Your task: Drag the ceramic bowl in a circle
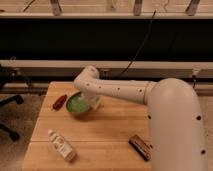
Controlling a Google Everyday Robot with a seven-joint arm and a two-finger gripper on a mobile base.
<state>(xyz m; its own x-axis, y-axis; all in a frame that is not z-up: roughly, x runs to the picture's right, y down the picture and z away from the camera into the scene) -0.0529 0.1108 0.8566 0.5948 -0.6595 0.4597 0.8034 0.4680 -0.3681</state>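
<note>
Watching from my station, I see the gripper (91,102) at the right edge of the ceramic bowl (78,104), which sits on the left-centre of the wooden table (107,130). A red object (59,101) lies just left of the bowl. A white bottle (61,145) lies near the front left, a dark bar (140,147) front right.

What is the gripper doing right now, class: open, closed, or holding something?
Gripper: down at the right rim of the ceramic bowl on the table; whether it grips the bowl cannot be told.
</note>
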